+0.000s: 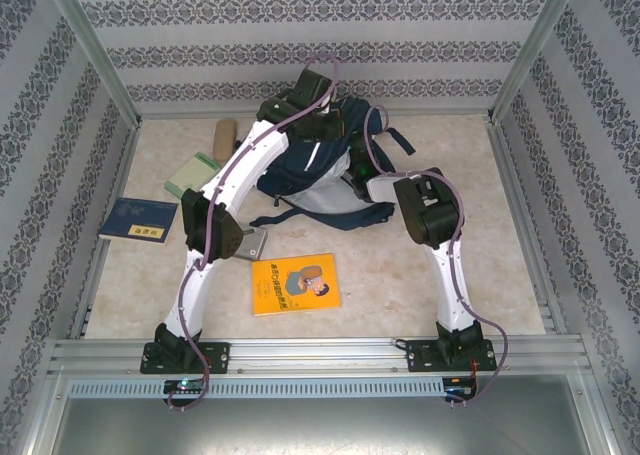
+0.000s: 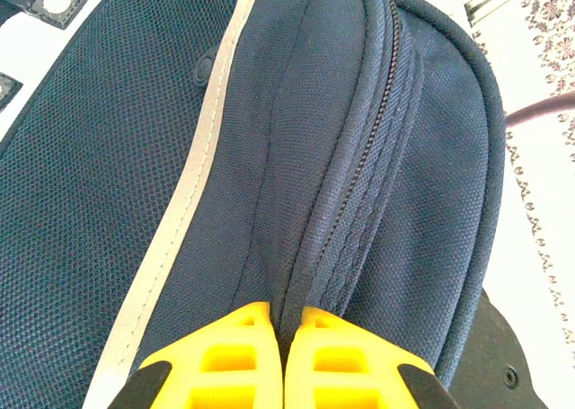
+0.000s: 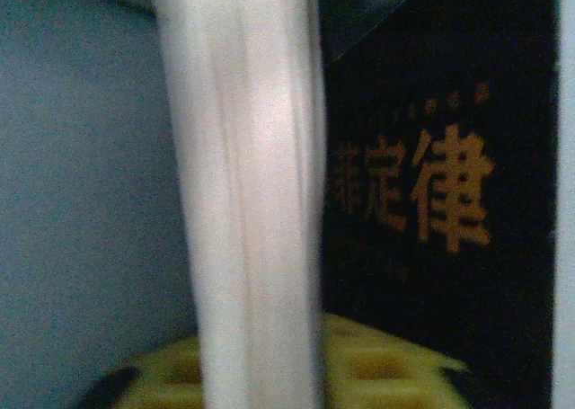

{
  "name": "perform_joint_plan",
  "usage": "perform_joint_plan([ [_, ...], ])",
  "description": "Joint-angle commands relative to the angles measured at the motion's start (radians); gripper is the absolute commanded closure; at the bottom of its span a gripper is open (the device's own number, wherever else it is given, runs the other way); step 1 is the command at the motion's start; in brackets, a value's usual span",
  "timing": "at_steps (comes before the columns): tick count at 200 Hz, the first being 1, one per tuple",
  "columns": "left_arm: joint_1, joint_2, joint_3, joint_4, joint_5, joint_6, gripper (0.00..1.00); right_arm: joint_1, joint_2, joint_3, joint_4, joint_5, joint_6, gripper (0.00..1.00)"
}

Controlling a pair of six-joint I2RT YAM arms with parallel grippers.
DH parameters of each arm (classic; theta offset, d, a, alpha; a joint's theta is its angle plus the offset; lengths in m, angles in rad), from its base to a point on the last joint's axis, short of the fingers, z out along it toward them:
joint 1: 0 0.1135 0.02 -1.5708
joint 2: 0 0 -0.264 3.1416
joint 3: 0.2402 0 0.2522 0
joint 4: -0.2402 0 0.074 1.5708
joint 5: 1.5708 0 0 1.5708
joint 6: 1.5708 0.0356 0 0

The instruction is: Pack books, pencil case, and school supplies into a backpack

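backpack [image 1: 292,175] blocks centre, books [image 1: 138,219] scattered left, open tabletop [image 1: 480,240] at right

table [image 1: 500,235]: pale marbled top.
backpack [image 1: 320,170]: navy, slumped just past centre toward 12 o'clock.
orange-yellow book [image 1: 295,283]: flat, cover up, at 6 o'clock of the backpack, apart from it.
navy book [image 1: 138,219]: flat by the 9 o'clock edge.
pale green pad [image 1: 190,175]: at 10 o'clock, near the navy book.
tan pencil case [image 1: 224,135]: at 11 o'clock, beyond the pale green pad.
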Motion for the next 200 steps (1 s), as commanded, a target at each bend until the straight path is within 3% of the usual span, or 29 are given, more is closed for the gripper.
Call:
perform_joint_plan([
  [1, -0.009, -0.084, 0.049, 0.093, 0.048, -0.018, 1.00, 0.011, 0.011, 0.039, 0.000, -0.011, 0.002, 0.60],
  [5, -0.009, -0.082, 0.051, 0.092, 0.046, -0.016, 1.00, 0.011, 0.004, 0.030, -0.001, -0.014, 0.000, 0.57],
  [14, -0.007, -0.080, 0.052, 0.089, 0.043, -0.011, 1.00, 0.008, -0.018, 0.001, 0.000, -0.020, -0.011, 0.37],
  [41, -0.003, -0.071, 0.051, 0.079, 0.037, 0.001, 1.00, -0.015, -0.109, -0.101, -0.004, -0.049, -0.054, 0.34],
  [93, 0.010, -0.039, 0.053, 0.074, 0.033, 0.003, 1.00, -0.067, -0.275, -0.295, -0.054, -0.082, -0.112, 0.35],
  [135, 0.010, -0.031, 0.051, 0.084, 0.062, -0.014, 1.00, -0.077, -0.275, -0.317, -0.071, -0.132, -0.107, 0.49],
  [200, 0.010, -0.035, 0.051, 0.064, 0.062, -0.007, 1.00, -0.075, -0.339, -0.367, -0.186, -0.159, -0.183, 0.55],
])
